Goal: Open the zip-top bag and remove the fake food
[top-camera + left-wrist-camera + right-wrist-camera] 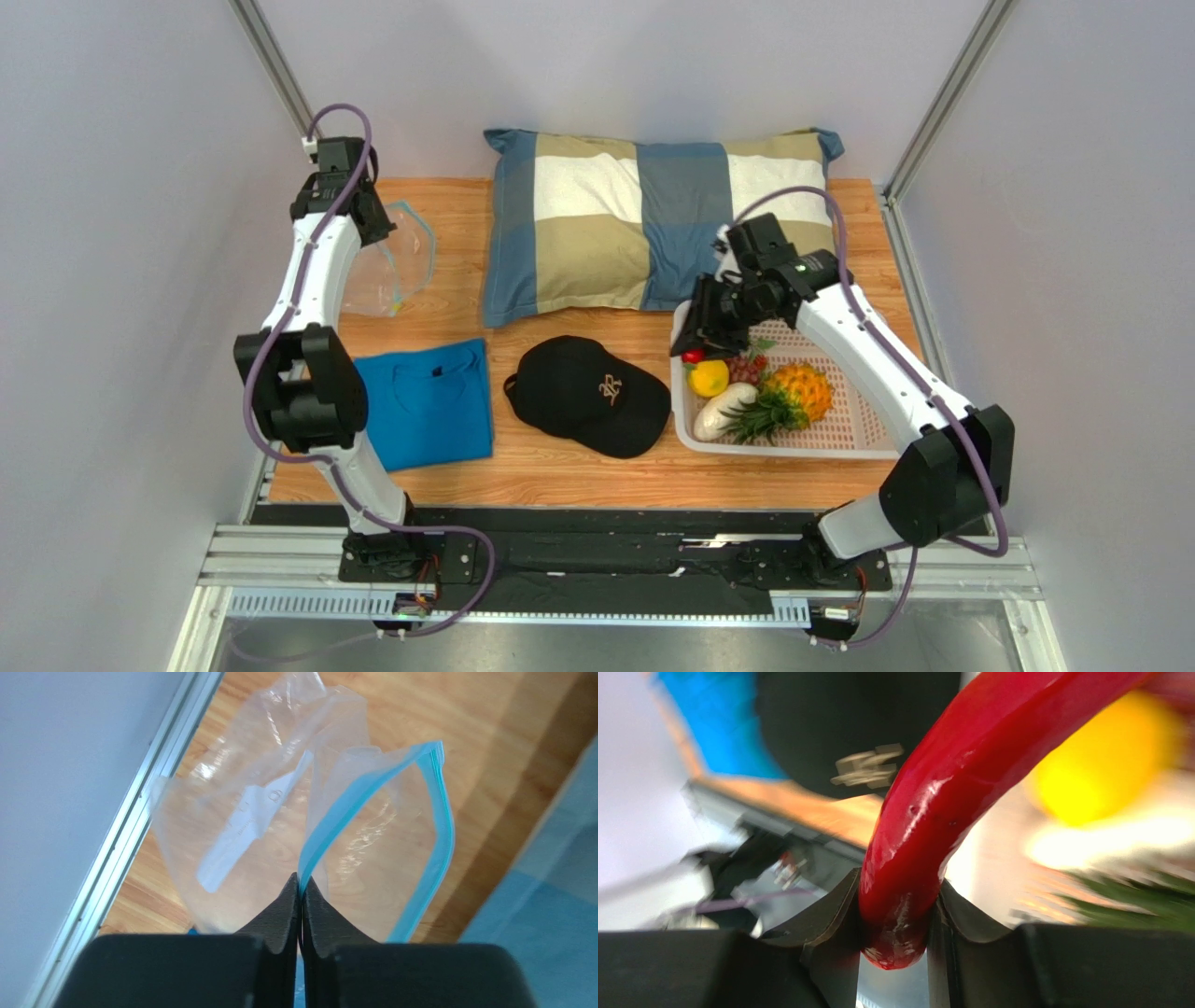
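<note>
Left claw (pixel 302 889), its black fingers pressed together, pinches the teal zip strip (pixel 435 847) of the bag (pixel 246 826) at one lip. The rest of the strip bows away in an open loop. The pouch is clear, crinkled, floppy plastic with a white label on one wall, and the wood shows through it. It sits at the far left corner of the desk (pixel 561 469), beside the metal frame rail.

Right claw (pixel 899 903) grips the stem end of a glossy red chili (pixel 962 777), which curves up and away from the fingers. That claw hangs over the left edge of a white mesh basket (pixel 863 420) on the right side of the desk.

In the basket lie a yellow lemon (pixel 710 378), dark grapes (pixel 748 368), a cream-white long vegetable (pixel 725 409) and an orange pineapple (pixel 802 392) with green leaves.

A black cap (pixel 589 396) and a folded blue shirt (pixel 428 403) lie between the arms, and a checked pillow (pixel 652 217) sits along the far edge.
</note>
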Controlling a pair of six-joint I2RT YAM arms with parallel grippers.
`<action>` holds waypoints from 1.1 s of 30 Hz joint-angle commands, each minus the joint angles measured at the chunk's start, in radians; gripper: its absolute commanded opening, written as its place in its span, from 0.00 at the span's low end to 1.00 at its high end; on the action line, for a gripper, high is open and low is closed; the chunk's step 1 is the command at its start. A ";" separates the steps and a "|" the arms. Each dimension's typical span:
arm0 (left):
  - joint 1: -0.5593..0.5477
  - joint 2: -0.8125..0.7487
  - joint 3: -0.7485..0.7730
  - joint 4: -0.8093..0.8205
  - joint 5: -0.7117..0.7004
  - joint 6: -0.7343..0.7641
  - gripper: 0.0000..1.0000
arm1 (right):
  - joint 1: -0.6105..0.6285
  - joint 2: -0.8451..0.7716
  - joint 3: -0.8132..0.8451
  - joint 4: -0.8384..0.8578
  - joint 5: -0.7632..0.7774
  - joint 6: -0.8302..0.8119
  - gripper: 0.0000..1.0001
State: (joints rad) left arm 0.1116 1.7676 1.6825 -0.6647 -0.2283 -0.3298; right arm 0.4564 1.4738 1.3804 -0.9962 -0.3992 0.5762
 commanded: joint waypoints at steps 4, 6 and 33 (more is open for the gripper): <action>-0.003 0.127 0.121 -0.068 0.029 -0.012 0.41 | -0.208 -0.030 -0.155 -0.039 0.195 -0.134 0.06; -0.003 0.119 0.128 -0.076 0.050 -0.023 0.76 | -0.240 -0.017 -0.178 -0.039 0.218 -0.169 0.11; -0.720 -0.751 -0.102 -0.194 0.314 -0.212 0.99 | -0.153 -0.444 0.089 -0.194 0.385 -0.016 0.95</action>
State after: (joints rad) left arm -0.5495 1.1679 1.5890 -0.8848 0.0456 -0.5083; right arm 0.3016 1.1595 1.3617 -1.1728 -0.0677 0.4610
